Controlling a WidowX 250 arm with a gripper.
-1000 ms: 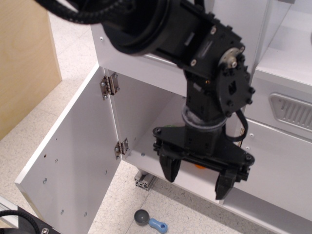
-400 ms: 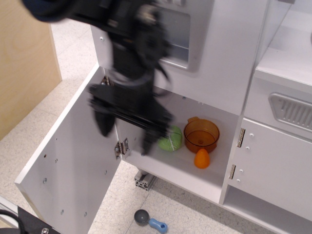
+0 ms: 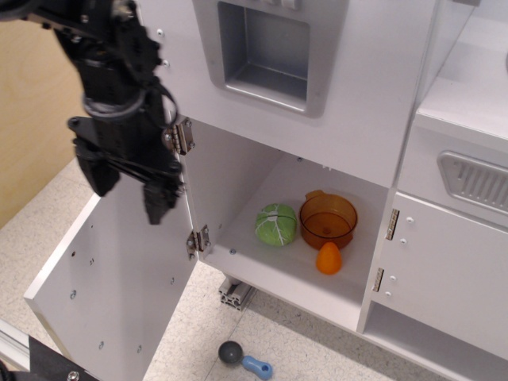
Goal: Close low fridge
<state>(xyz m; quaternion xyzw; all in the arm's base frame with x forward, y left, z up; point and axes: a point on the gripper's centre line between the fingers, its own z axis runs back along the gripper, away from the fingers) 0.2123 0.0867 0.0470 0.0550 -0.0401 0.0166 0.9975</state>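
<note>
The low fridge [image 3: 262, 274] is a white compartment under the grey dispenser panel. Its tall flat white door [image 3: 111, 278] stands wide open to the left on two metal hinges [image 3: 181, 136]; the handle side is hidden. My black gripper [image 3: 127, 189] hangs with its fingers pointing down and apart, open and empty, over the upper inner face of the door, left of the top hinge. Whether it touches the door I cannot tell.
Inside the fridge lie a green cabbage [image 3: 276, 225], an orange cup [image 3: 328, 220] and a small orange piece [image 3: 329, 258]. A blue and black toy [image 3: 244, 359] lies on the floor. A closed white cabinet door [image 3: 444, 278] is at right; a wood panel [image 3: 36, 103] at left.
My gripper has swung from in front of the fridge opening leftward and up, to over the open door. The fridge contents are uncovered. The door has not moved.
</note>
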